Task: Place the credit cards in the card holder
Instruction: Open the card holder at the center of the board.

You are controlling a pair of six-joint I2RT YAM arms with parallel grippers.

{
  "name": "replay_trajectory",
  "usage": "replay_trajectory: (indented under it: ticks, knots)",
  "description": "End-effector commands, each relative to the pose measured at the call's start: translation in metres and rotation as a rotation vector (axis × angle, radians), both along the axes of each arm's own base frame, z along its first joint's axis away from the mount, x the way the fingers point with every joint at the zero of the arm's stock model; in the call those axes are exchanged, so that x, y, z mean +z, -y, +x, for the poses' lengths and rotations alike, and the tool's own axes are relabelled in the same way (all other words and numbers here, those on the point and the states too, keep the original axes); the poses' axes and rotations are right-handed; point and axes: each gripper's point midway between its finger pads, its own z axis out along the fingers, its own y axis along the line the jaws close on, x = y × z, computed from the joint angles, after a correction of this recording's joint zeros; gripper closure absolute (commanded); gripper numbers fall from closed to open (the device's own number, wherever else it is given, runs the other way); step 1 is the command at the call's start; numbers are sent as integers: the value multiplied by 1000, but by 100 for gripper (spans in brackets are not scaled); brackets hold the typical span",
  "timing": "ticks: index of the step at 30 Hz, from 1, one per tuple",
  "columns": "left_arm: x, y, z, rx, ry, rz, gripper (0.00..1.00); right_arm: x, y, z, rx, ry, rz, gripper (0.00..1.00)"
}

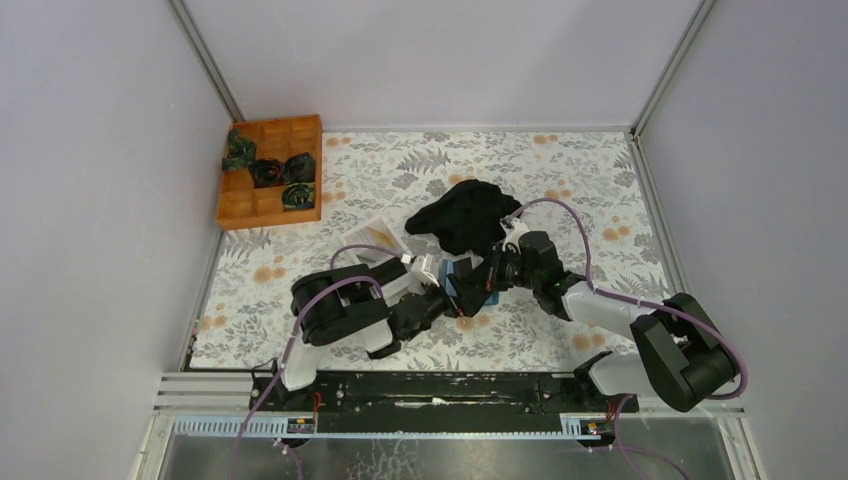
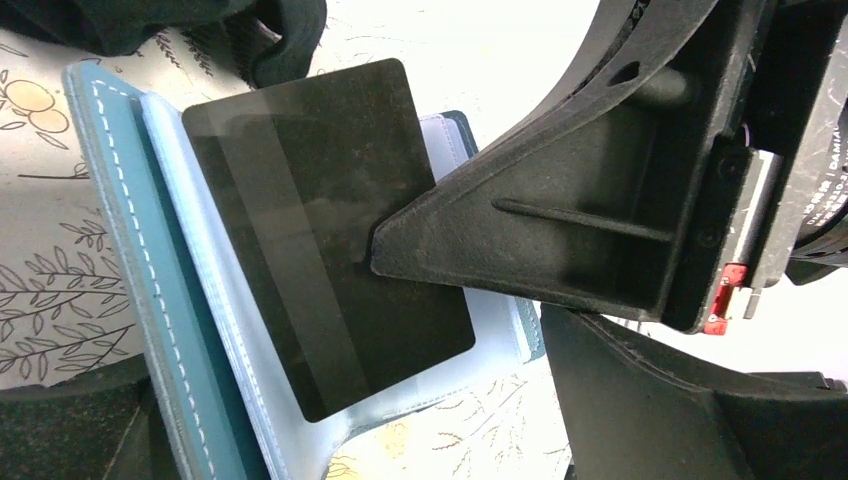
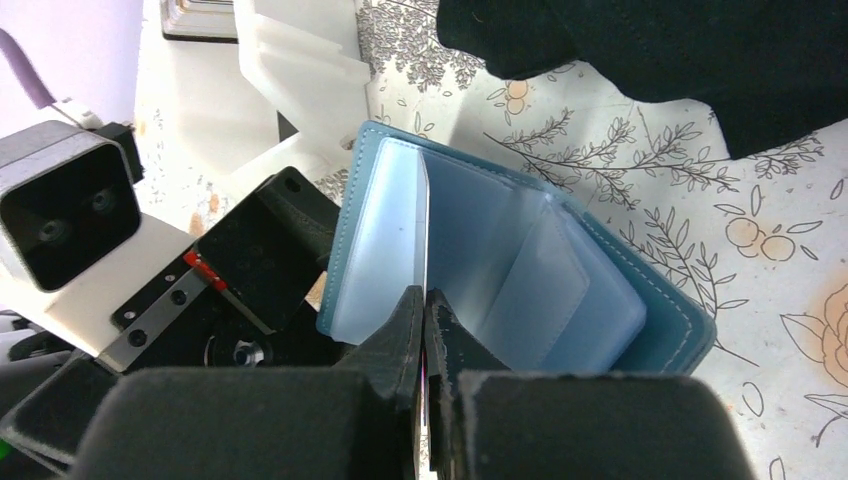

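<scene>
Table [image 1: 400, 170] first: the holder [image 3: 500, 270] sits open in the middle, clear sleeves showing. The black card [image 2: 310, 230] stands on edge to them, pinched tight in the right gripper [image 3: 425, 320]. Left gripper [image 1: 445, 295] sits at the holder's cover, can't tell if it's clamped. I'd angle the card's edge into a sleeve mouth, then push slowly.
</scene>
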Motion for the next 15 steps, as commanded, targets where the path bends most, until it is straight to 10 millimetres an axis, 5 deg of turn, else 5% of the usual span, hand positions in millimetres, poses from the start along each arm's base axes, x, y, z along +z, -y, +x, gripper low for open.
replay_trajectory:
  ticks: [1,15]
  knots:
    - [-3,-5,-8,-14,-15,2,1,-18,3,-4,10,-14,-103,100]
    - [-24,-13,-15,-22,-91,151,1,-58,27,-12,-21,-65,-338,100]
